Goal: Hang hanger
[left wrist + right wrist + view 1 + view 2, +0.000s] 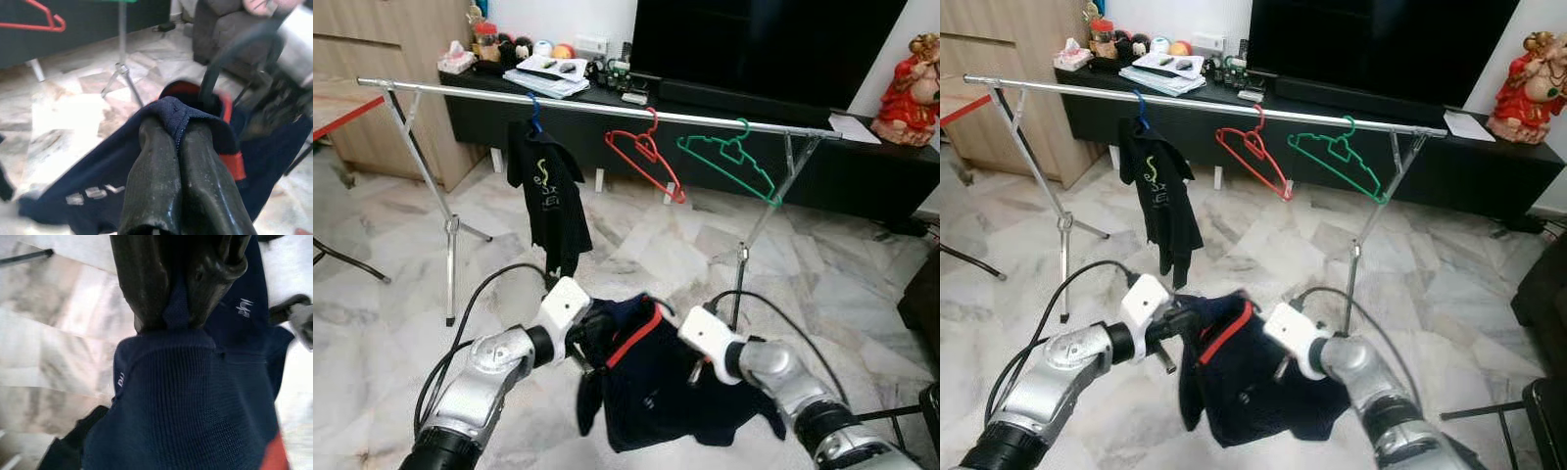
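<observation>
A navy shirt with a red collar hangs between my two grippers, low in front of me. My left gripper is shut on a fold of its fabric near the collar. My right gripper is shut on the cloth at the other side. Beyond them a silver clothes rail spans the room. On it hang an empty red hanger, an empty green hanger and a black shirt on a blue hanger.
The rail's tripod legs stand on the marble floor. Behind it run a black TV console with a large TV, a red figurine and clutter. A wooden cabinet stands at the left, dark furniture at the right.
</observation>
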Controlling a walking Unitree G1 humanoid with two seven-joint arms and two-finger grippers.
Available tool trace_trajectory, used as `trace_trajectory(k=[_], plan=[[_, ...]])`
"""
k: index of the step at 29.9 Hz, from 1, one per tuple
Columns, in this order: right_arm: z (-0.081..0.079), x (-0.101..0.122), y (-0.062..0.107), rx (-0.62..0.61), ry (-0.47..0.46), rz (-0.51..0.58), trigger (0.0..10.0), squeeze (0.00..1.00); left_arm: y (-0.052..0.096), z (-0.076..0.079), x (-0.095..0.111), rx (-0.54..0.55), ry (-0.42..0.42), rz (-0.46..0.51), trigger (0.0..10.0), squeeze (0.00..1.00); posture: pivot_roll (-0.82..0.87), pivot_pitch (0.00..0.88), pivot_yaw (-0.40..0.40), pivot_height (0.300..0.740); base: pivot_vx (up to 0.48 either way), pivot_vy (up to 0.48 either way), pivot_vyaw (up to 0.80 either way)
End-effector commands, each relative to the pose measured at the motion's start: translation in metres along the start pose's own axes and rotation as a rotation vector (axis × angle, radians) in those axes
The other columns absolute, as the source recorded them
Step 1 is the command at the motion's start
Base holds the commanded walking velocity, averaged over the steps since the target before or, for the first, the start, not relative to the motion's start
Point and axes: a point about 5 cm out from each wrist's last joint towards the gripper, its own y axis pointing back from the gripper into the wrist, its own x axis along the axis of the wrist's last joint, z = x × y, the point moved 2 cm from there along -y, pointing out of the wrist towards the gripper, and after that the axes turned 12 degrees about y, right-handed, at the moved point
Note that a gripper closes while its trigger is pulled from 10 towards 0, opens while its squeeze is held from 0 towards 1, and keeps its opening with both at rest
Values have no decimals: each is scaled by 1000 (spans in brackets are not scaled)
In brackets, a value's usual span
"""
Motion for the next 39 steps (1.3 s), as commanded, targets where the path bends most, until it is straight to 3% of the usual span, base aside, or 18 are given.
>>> trace_trajectory(k=[1,8,13,24,25,27,28,29,39], plan=[[0,-4,1,-26,-56,4,0,0,-5,14,8,-75,-1,11,10000,0,139,53,-96,740,0,0,0],[8,6,-4,-154,-163,58,0,0,-2,45,-5,-230,8,-112,10000,0,142,53,-95,740,0,0,0],[11,7,-5,-179,-174,57,0,0,3,63,-8,-324,12,-159,10000,0,145,50,-96,740,0,0,0],[12,24,-8,-152,-235,169,0,0,1,61,-8,-292,13,-182,10000,0,151,36,-96,740,0,0,0],[12,25,-8,-145,-239,177,0,0,0,59,-8,-274,21,-178,10000,255,150,31,-96,740,0,0,0],[12,25,-7,-144,-239,178,0,0,0,59,-8,-271,24,-178,10000,255,150,31,-96,740,0,0,0],[13,25,-7,-145,-238,178,0,0,1,59,-9,-277,23,-183,10000,910,149,28,-96,740,0,0,0],[13,26,-7,-148,-238,182,0,0,1,60,-9,-283,23,-187,10000,1000,149,27,-96,740,0,0,0],[19,32,-5,-168,-242,223,0,0,1,61,-10,-291,18,-201,10000,1000,152,19,-94,740,0,0,0]])
